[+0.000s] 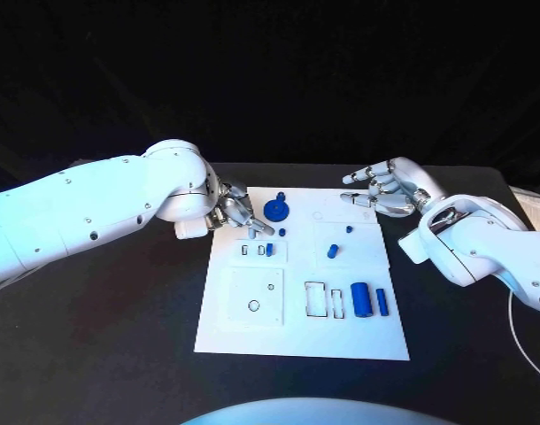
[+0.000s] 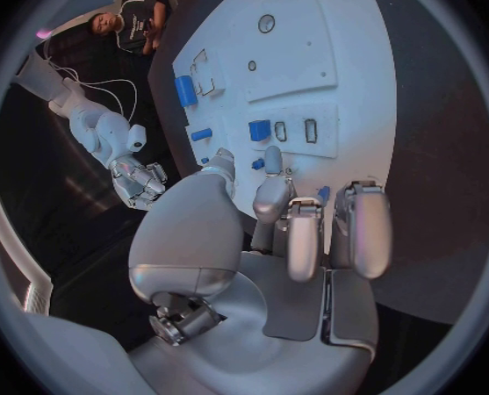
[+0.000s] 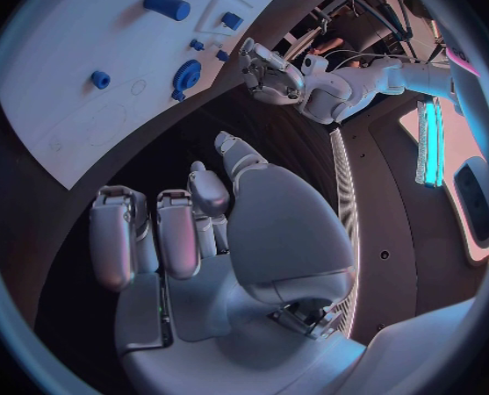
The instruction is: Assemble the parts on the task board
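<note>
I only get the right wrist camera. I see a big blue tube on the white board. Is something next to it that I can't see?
Observer: Yes, a bigger blue tube and a thin blue bar lie nearer the robot, the bar on the side toward the right arm.
Operator: Ooh! Are there holes for them?
Observer: Two rectangular outlines sit on the bigger tube's other side. I cannot tell whether they are holes.
Operator: Where is my hand on the board?
Observer: The right hand is at the far right corner of the task board, holding nothing.
</note>
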You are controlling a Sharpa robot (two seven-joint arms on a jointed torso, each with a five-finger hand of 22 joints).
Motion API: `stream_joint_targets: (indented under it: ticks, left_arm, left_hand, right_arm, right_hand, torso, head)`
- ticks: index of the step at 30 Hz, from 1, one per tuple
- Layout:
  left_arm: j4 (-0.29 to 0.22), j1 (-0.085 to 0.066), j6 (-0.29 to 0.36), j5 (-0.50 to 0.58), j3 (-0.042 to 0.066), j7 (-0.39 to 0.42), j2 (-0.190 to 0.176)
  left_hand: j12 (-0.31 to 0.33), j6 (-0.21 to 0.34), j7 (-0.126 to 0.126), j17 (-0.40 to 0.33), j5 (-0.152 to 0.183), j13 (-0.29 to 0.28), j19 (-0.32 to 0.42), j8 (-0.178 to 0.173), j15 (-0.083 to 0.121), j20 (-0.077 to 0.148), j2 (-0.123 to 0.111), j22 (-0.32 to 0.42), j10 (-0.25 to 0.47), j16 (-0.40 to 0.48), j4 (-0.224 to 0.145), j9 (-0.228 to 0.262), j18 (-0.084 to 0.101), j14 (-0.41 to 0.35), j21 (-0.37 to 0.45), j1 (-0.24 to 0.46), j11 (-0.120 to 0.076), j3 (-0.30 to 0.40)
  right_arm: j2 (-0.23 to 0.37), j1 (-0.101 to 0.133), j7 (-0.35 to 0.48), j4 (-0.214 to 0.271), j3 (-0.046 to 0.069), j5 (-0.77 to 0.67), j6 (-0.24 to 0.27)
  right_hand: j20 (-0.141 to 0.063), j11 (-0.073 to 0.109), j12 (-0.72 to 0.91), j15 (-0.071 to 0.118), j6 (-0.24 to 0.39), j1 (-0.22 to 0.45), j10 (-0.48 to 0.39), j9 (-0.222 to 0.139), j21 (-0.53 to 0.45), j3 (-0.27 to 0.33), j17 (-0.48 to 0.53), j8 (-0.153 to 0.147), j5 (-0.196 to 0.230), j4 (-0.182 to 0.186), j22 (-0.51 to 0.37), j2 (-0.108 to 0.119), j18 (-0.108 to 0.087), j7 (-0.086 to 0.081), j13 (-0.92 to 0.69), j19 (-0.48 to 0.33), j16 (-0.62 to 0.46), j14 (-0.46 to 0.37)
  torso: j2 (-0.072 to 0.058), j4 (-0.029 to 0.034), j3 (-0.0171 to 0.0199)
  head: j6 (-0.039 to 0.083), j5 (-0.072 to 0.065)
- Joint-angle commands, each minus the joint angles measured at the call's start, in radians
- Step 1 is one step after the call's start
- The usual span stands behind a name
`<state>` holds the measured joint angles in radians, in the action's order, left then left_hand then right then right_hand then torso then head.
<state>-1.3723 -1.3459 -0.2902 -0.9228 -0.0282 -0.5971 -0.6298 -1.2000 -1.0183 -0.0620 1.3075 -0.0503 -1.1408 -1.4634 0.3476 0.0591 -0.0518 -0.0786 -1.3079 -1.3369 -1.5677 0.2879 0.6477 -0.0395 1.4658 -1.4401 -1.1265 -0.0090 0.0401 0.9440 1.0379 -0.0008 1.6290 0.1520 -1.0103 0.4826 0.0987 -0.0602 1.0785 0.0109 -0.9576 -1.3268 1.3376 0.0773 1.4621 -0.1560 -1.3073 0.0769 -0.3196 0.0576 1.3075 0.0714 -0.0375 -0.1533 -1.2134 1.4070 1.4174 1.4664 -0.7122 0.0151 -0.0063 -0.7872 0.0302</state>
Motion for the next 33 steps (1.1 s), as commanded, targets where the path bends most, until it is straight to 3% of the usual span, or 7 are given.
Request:
stream_joint_targets:
  ticks: [1, 14, 33]
  left_arm:
    - [0.017, -0.002, -0.027, -0.061, -0.002, -0.043, 0.021]
    - [0.074, 0.001, -0.040, -0.092, -0.017, -0.058, 0.101]
    - [0.098, 0.009, -0.073, -0.084, -0.023, -0.063, 0.132]
  left_hand:
    - [-0.007, -0.007, 0.002, 0.263, 0.001, -0.005, -0.030, 0.009, 0.010, 0.009, 0.009, -0.124, -0.009, -0.003, 0.001, 0.007, 0.000, 0.105, -0.005, -0.003, -0.002, -0.011]
    - [-0.020, -0.010, 0.009, 0.263, 0.001, -0.017, -0.037, 0.029, 0.015, 0.014, 0.020, -0.135, -0.018, -0.003, 0.002, 0.030, 0.003, 0.105, -0.015, -0.002, -0.008, -0.024]
    - [-0.026, -0.008, 0.013, 0.263, 0.001, -0.022, -0.041, 0.045, 0.018, 0.018, 0.029, -0.142, -0.023, -0.003, 0.000, 0.050, 0.004, 0.105, -0.021, -0.009, -0.011, -0.018]
  right_arm:
    - [-0.002, -0.001, -0.002, 0.002, 0.000, -0.004, -0.014]
    - [-0.004, -0.001, -0.003, 0.001, 0.000, -0.005, -0.014]
    - [-0.006, -0.001, -0.011, 0.001, 0.000, -0.010, -0.005]
  right_hand:
    - [-0.004, 0.002, 0.003, 0.005, -0.007, -0.011, 0.005, -0.002, -0.004, -0.003, -0.029, -0.004, -0.004, -0.003, 0.020, -0.003, -0.019, 0.003, 0.000, 0.002, -0.005, 0.055]
    - [-0.004, 0.002, 0.001, 0.005, -0.008, -0.025, 0.003, -0.002, -0.005, -0.013, -0.028, -0.005, -0.010, -0.013, 0.020, -0.003, -0.019, 0.002, 0.003, 0.003, -0.006, 0.055]
    - [-0.005, 0.001, 0.001, 0.005, -0.009, -0.024, 0.003, -0.003, -0.005, -0.015, -0.028, -0.005, -0.015, -0.014, 0.020, -0.004, -0.019, 0.001, 0.004, 0.003, -0.007, 0.055]
  torso:
    - [-0.001, -0.0015, 0.0001]
    - [-0.001, -0.0021, -0.0015]
    - [0.000, -0.0002, -0.0009]
  head:
    - [-0.001, 0.004]
    - [-0.004, 0.004]
    - [-0.013, -0.001]
